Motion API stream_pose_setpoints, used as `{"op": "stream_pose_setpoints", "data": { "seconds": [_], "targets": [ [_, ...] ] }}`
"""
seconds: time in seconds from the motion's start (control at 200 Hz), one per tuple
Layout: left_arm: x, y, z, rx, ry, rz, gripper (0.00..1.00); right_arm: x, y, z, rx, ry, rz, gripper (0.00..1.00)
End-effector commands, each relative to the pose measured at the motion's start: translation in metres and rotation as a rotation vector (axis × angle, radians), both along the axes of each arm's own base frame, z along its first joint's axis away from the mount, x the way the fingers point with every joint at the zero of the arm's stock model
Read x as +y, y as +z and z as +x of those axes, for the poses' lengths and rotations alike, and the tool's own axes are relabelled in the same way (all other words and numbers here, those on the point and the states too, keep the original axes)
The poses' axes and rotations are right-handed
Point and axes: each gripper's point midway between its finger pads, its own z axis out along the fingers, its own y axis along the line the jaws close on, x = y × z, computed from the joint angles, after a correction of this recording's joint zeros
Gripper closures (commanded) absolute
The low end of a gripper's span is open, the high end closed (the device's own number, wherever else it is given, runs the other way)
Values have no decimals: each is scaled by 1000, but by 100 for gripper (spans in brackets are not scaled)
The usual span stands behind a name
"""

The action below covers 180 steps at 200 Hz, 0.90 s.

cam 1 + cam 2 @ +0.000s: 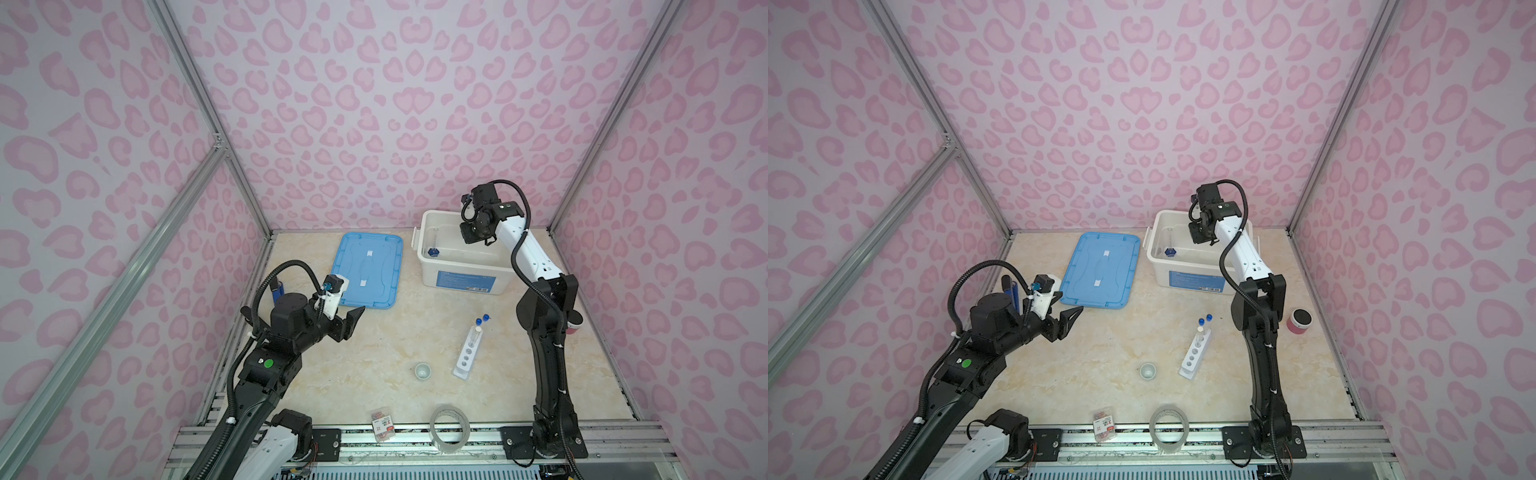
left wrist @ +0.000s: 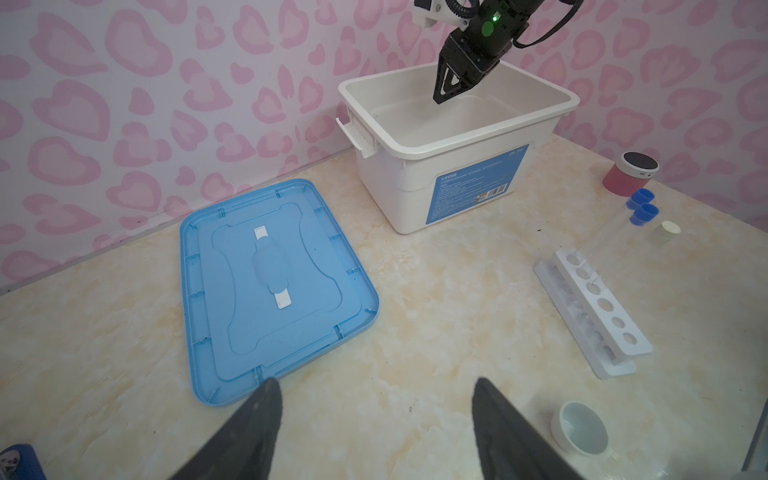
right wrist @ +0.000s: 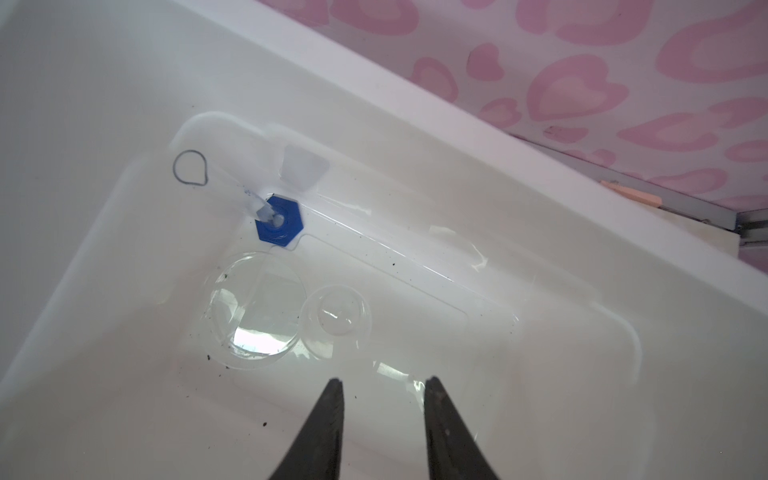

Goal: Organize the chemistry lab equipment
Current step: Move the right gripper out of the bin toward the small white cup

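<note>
Bin [image 1: 430, 272] has right fingers [image 3: 324, 428] down inside, parted, empty; petri dish [image 3: 253, 316], tiny glass dish [image 3: 336, 318] side by side on its floor. Left fingers [image 2: 257, 424] wide open, empty, over desk [image 2: 415, 311].

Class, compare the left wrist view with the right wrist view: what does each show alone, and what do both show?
Left wrist view alone: the blue lid, white rack, blue-capped tubes, white cup and left tool. Right wrist view alone: the blue-based cylinder, petri dish and tiny glass dish. Both: the white bin and the open right tool.
</note>
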Motion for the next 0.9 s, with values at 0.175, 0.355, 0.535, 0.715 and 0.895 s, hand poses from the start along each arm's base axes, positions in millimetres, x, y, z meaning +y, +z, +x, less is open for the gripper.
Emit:
{"op": "stream_pose_setpoints", "data": {
  "seconds": [0.175,0.355,0.535,0.715,0.895],
  "targets": [
    [-9,15,0,-21,-45,-41,26,9,48,-24,-58,52,45,65],
    [-12,19,-2,-18,-59,-63,25,18,65,-50,-75,88,47,64],
    [-19,21,-2,-16,-91,-75,26,38,74,-89,-114,159,79,63],
    [-26,17,1,-4,-119,-73,26,74,91,-145,-140,289,41,62],
    [-33,18,0,1,-152,-67,26,101,73,-214,-70,454,-2,61]
  ]
}}
